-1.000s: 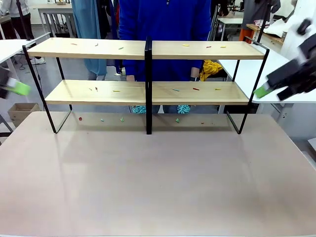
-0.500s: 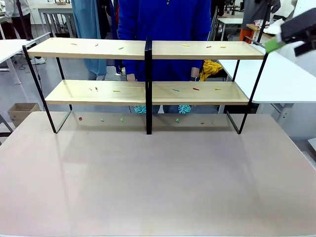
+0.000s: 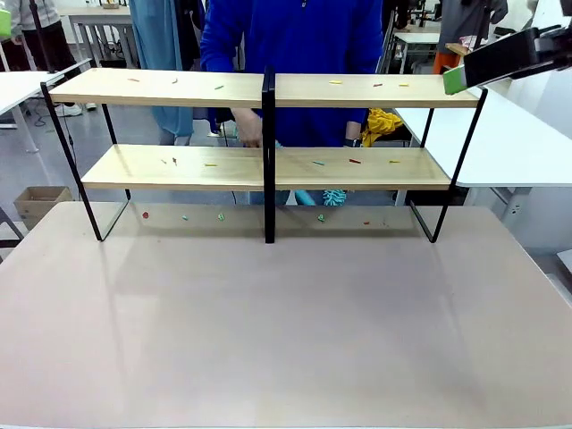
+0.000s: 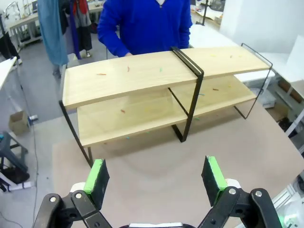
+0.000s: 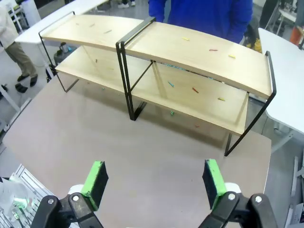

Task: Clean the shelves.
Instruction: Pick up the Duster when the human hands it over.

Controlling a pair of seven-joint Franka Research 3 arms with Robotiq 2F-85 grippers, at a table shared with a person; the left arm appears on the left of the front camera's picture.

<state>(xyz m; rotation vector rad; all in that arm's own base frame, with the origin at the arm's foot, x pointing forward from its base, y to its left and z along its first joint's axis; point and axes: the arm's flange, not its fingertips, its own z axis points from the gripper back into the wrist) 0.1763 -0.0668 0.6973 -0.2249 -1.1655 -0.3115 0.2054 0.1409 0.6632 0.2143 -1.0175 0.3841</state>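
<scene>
Front view: shelves (image 3: 357,89), two-tier, stood at far side of desk (image 3: 286,340), boards strewn w/ small coloured bits (image 3: 335,82), so judged uncleaned. Left gripper (image 4: 154,161) & right gripper (image 5: 153,164) held raised over desk, jaws spread wide, nothing gripped; prob. poised for approach.

One set of shelves (image 3: 357,90) stands on one table (image 3: 286,340). It has two long boards, one above the other, and one black post (image 3: 268,152) in the middle. Six small coloured scraps (image 3: 335,82) lie on the top board (image 3: 161,89), three on each side of the post. Six more lie on the lower board (image 3: 125,170), again three a side. About five sit on the tabletop beneath, and a couple of them are too faint to count surely. One person (image 3: 295,36) in blue stands behind. There are two grippers, the left gripper (image 4: 156,173) and the right gripper (image 5: 154,178), each with two green pads (image 4: 97,175).
</scene>
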